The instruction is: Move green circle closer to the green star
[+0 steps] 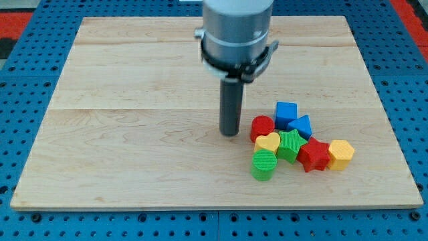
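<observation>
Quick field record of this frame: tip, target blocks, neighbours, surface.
tip: my tip on the board, at the view's left of the cluster, apart from the red cylinder
green circle: at the cluster's bottom left
green star: up-right of the green circle, appears to touch it
yellow heart: between the red cylinder and the green circle
others: blue cube, blue block, red star, yellow block
surface: wooden board

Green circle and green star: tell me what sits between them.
Nothing sits between them in the camera view. The green circle lies just below-left of the green star, seemingly touching. The yellow heart sits beside that spot, above the circle.
</observation>
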